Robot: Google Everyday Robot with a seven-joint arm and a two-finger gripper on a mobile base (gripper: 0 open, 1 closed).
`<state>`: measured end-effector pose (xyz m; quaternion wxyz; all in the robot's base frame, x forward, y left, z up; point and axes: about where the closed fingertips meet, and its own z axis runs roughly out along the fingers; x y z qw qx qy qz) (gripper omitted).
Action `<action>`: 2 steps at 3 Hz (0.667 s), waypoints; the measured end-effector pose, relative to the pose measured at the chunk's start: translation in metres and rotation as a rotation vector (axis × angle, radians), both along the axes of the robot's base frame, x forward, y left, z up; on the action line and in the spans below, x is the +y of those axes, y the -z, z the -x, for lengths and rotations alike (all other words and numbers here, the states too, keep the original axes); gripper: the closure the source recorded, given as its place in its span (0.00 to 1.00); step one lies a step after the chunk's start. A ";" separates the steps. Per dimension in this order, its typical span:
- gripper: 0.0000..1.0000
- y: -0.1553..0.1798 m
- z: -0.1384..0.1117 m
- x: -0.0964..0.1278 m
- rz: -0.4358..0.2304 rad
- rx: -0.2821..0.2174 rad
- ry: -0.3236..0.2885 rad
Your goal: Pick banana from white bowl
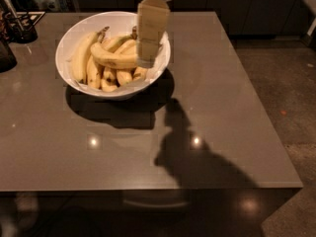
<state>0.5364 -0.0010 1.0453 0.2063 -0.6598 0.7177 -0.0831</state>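
Camera view: end effector (146, 59) hangs vertical over white bowl (101, 19), tip at banana (113, 59); grip cannot tell.

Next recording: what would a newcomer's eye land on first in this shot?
The white bowl heaped with yellow bananas stands on the far left part of the grey table; one long curved banana lies across the top of the pile. The pale gripper hangs from above over the bowl's right side, its tip by that banana's right end. Its dark shadow falls on the table nearer the camera.
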 end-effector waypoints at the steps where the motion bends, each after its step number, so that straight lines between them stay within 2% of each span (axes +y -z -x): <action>1: 0.00 0.018 -0.023 0.032 0.014 0.039 -0.033; 2: 0.00 0.035 -0.038 0.048 0.017 0.078 -0.043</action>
